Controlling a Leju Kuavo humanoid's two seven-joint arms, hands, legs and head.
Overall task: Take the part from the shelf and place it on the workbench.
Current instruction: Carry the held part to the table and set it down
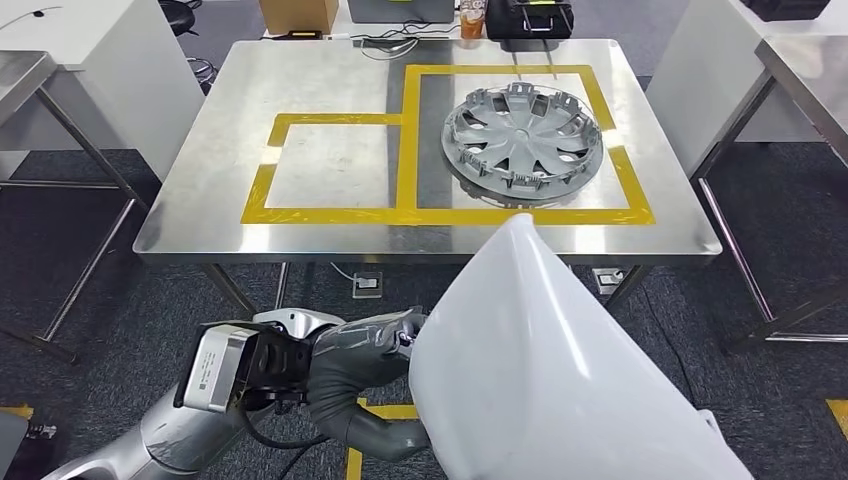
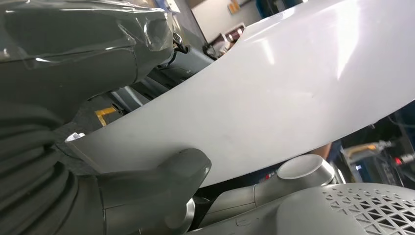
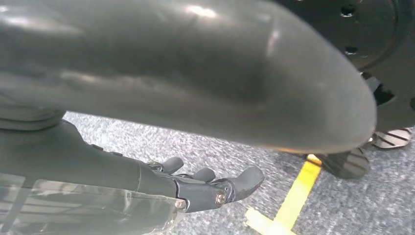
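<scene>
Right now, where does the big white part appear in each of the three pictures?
Head view: the white part fills the lower right, in front of the workbench.
Left wrist view: it spans the middle, with the left hand gripping its edge.
Right wrist view: it does not appear; the dark shape across the top is the right hand's thumb.
Shared landmark: yellow floor tape.

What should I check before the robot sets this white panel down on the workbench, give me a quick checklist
1. Left hand grips the white panel: ok, thumb pressed on its face.
2. Right hand supporting the panel: not ok; its fingers are open over the floor, touching no panel.
3. Free space on the workbench: ok, the smaller yellow-taped square is bare.
4. Larger taped square: not ok, the hubcap sits in it.
5. Panel over the bench: not ok, most of it hangs short of the near edge.
6. Clearance beneath the panel: cannot tell, it blocks the head view.
</scene>
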